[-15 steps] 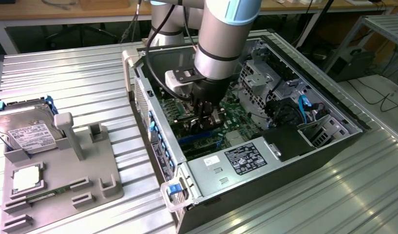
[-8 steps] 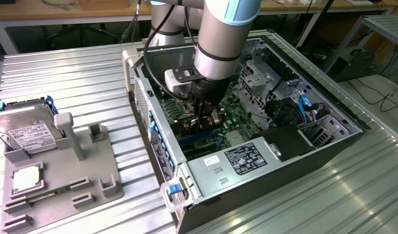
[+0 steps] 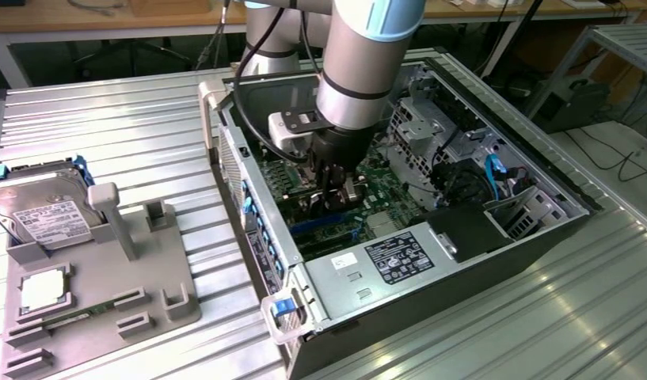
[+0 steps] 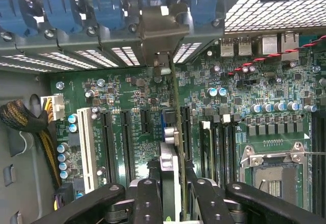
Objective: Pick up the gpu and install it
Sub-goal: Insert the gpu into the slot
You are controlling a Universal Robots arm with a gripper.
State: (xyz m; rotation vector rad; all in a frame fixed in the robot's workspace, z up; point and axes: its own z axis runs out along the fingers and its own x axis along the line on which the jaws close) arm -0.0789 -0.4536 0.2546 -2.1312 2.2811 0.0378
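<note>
The gpu [image 4: 173,132] stands on edge over the green motherboard [image 4: 127,89], seen as a thin dark card among the long black expansion slots [image 4: 126,142]. Its metal bracket [image 4: 158,28] sits against the rear slot openings of the case. My gripper [image 4: 170,188] is shut on the card's upper edge, one black finger on each side. In the exterior view my gripper [image 3: 339,190] reaches straight down into the open computer case [image 3: 260,198], and the gpu [image 3: 342,207] is mostly hidden beneath it. I cannot tell whether the card is fully pressed into its slot.
On the exterior view's left, a grey fixture [image 3: 101,309] holds a silver hard drive [image 3: 43,215], a processor chip [image 3: 43,289] and a green memory stick [image 3: 64,319]. Inside the case are the power supply [image 3: 399,260], drive cages [image 3: 424,127], a bare processor socket [image 4: 272,168] and braided cables [image 4: 23,117].
</note>
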